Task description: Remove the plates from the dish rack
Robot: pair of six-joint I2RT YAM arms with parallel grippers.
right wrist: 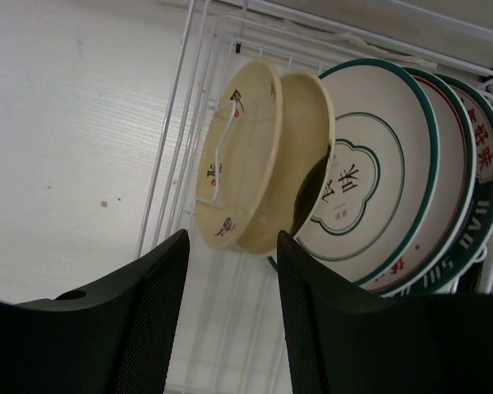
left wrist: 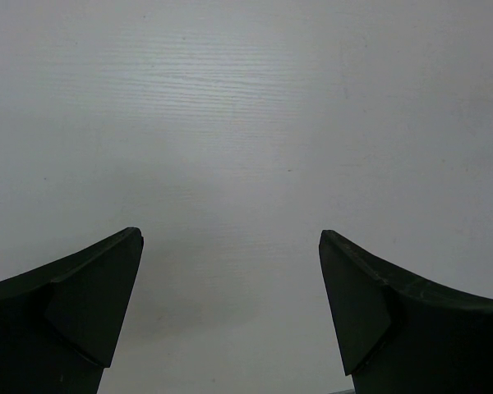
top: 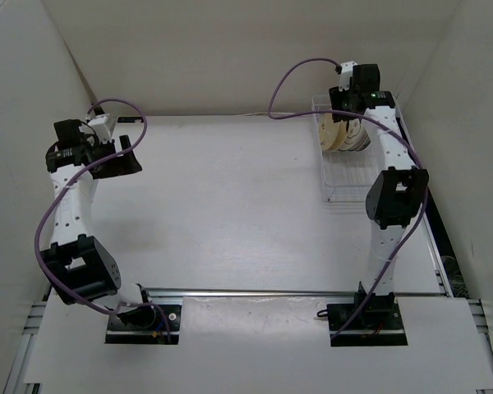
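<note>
On the right wrist camera I see the dish rack point(right wrist: 230, 328) right under my right gripper point(right wrist: 232, 238). The plates stand on edge in its slots, packed at the rack's far end as the top camera shows it point(top: 345, 131).

At the front of the row is a small tan plate point(right wrist: 234, 156) with red and dark marks on its face, and a rack wire crosses in front of it. A second tan plate point(right wrist: 300, 148) leans against its back. Next comes a larger white plate point(right wrist: 378, 172) with a green rim and a scalloped green ring. Behind that are a plate with red characters near its rim point(right wrist: 463, 176) and a dark green rim with pale bars point(right wrist: 489, 205).

The right jaws are partly spread and are held above the plates, not yet around any of them. The right-hand fingertip overlaps the plates in view, but I cannot tell whether the pads touch.

The left gripper point(left wrist: 230, 238) is well apart from the rack, off to the rack's left in the top view point(top: 123, 156). It hangs over bare white table point(top: 230, 205) with its jaws spread wide and nothing between them.
</note>
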